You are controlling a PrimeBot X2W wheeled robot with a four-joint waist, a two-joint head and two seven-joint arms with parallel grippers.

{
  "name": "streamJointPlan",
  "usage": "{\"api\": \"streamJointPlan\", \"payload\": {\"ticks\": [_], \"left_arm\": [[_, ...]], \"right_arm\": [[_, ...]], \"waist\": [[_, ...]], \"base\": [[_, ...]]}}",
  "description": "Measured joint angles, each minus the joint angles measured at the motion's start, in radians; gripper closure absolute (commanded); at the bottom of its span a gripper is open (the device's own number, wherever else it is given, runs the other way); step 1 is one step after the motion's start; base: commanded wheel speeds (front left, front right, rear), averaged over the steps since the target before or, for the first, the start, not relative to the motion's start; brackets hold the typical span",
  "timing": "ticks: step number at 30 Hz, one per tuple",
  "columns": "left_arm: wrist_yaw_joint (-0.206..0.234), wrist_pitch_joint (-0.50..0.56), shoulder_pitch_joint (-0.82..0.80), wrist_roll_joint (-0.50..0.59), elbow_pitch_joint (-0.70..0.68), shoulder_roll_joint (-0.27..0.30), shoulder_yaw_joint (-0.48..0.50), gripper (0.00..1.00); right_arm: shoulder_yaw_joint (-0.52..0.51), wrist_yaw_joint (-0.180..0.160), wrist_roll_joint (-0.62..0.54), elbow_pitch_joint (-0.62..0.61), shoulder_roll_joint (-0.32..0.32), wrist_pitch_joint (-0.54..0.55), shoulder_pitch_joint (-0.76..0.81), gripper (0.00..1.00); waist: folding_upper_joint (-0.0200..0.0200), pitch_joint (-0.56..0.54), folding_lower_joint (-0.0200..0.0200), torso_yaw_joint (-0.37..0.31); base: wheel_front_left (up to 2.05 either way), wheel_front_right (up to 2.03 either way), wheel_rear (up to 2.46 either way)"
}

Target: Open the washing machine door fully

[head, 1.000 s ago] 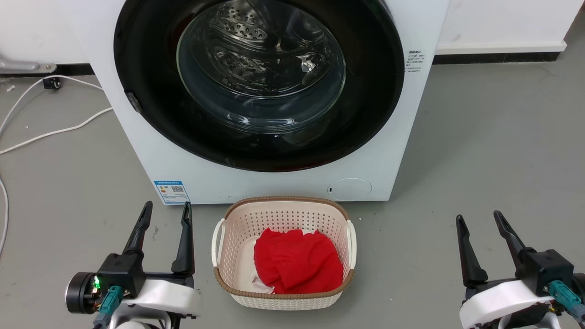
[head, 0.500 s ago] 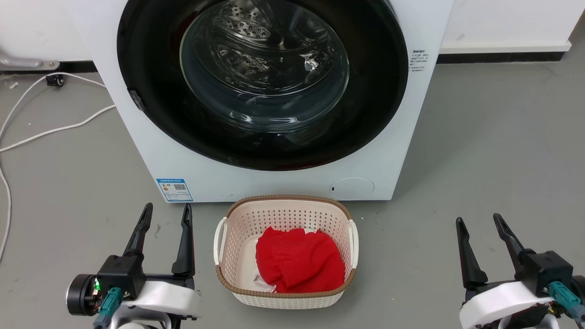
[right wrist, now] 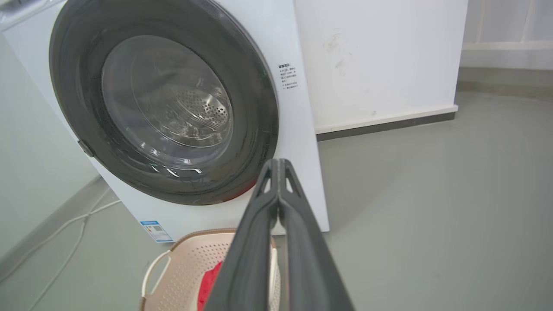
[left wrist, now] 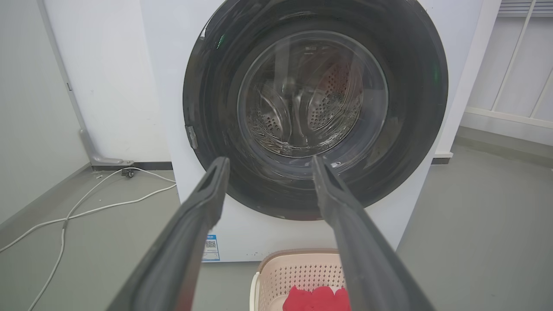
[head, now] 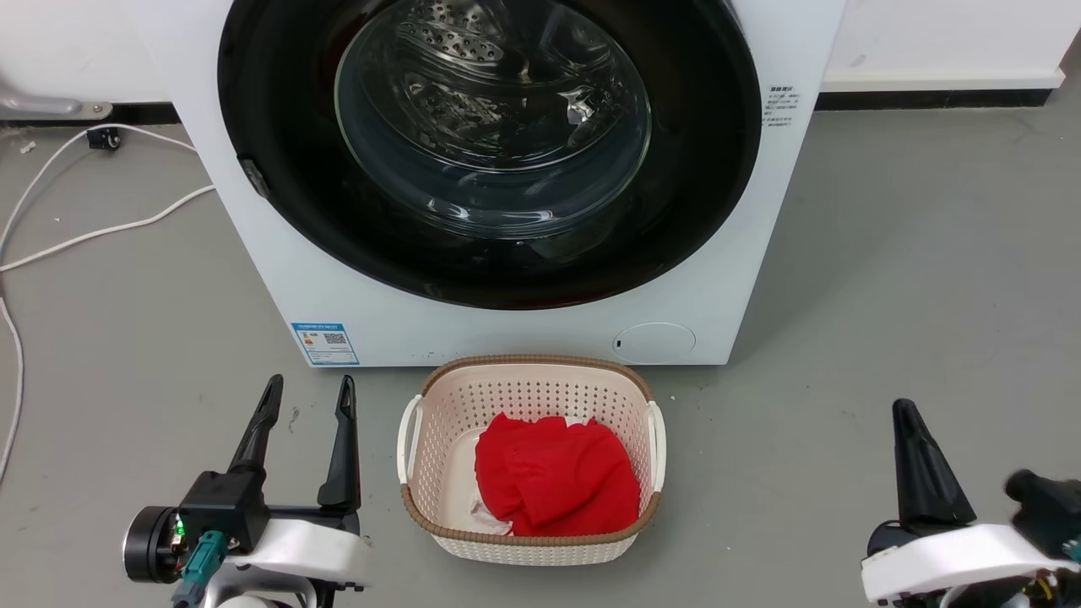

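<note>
The washing machine door [head: 494, 160] sits shut, flush in the front of the washing machine [head: 473, 333]. My right gripper [right wrist: 278, 166] has just pinched its fingers together and rolled over, so I judge I'm readying it for the door's edge. My left gripper [head: 308, 384] hangs wide and empty. The basket [head: 532, 376] crowds the machine's foot, while the floor [head: 887, 279] to my right is open.

Grey floor [head: 929, 253], white wall [head: 929, 34] (dark skirting [head: 929, 100])

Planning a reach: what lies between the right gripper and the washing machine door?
Bare floor, then the washing machine's white front, in the head view; the basket sits aside.
</note>
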Motion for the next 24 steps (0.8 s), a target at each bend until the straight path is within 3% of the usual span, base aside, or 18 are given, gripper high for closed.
{"api": "streamJointPlan", "payload": {"ticks": [2,9,12,16,19,24], "left_arm": [[0.0,0.0,0.0,0.0,0.0,0.0,0.001,0.0],[0.0,0.0,-0.001,-0.004,-0.003,-0.001,0.009,0.0],[0.0,0.0,-0.005,-0.011,-0.007,-0.001,0.014,0.0],[0.0,0.0,-0.016,-0.015,-0.012,-0.002,0.02,0.0],[0.0,0.0,-0.031,-0.02,-0.018,-0.002,0.023,0.0],[-0.006,0.0,-0.063,-0.025,-0.025,-0.002,0.024,0.0]], "right_arm": [[0.003,0.0,0.188,0.027,0.0,-0.016,0.0,1.0],[0.055,0.0,1.024,0.084,0.002,-0.066,-0.077,1.0],[0.039,0.0,1.25,0.094,0.002,-0.07,-0.136,1.0],[-0.018,0.0,1.378,0.161,-0.009,-0.021,-0.244,1.0],[-0.052,0.0,1.448,0.247,-0.057,0.023,-0.356,1.0],[-0.019,0.0,1.495,0.421,-0.143,0.115,-0.566,1.0]], "waist": [[0.0,0.0,0.0,0.002],[0.0,0.002,0.0,0.003],[0.0,0.01,0.0,0.001],[0.0,0.025,0.0,-0.002],[0.0,0.043,0.0,-0.002],[0.0,0.078,0.0,0.004]], "base": [[0.0,0.0,0.0],[0.0,0.0,0.0],[0.0,0.0,0.0],[0.0,0.0,0.0],[0.0,0.0,0.0],[0.0,0.0,0.0]]}}
